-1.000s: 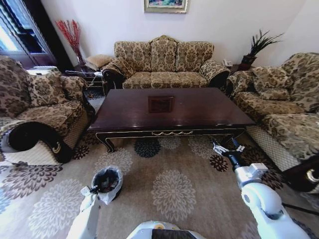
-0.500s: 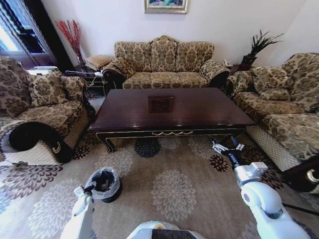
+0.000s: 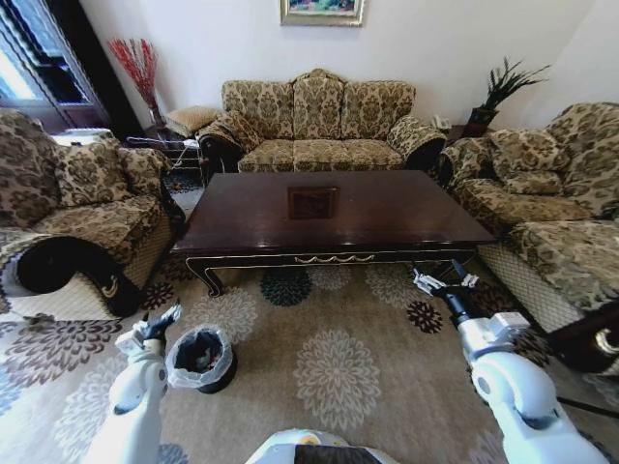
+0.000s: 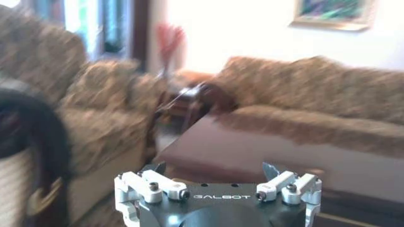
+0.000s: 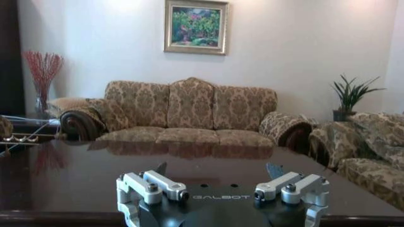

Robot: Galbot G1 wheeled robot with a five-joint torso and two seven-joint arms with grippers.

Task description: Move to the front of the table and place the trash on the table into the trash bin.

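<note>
Table stands centred ahead of the robot, long near edge facing it, its glossy top bare; the right wrist view confirms a bare top. Sofa runs along the far edge; an armchair sits just beside the left end, another beside the right end. A wide strip of patterned carpet lies open between the near edge and the robot.

Bin stands on that carpet, left of centre, well apart from the table, white bag ruffled over its rim; dark contents show inside but cannot be made out.

Left gripper is raised just beside the bin's left rim, off it, fingers spread and holding nothing. The left wrist view looks toward the table's left corner, with the fingers parted.

Right gripper is held level at about tabletop height, in front of the table's near edge toward the right, fingers apart, empty.

Change since a second ago: the left gripper was then at the bin's left rim, fingers nearly shut; it has opened and risen well clear of the rim. Right gripper nearly unchanged
</note>
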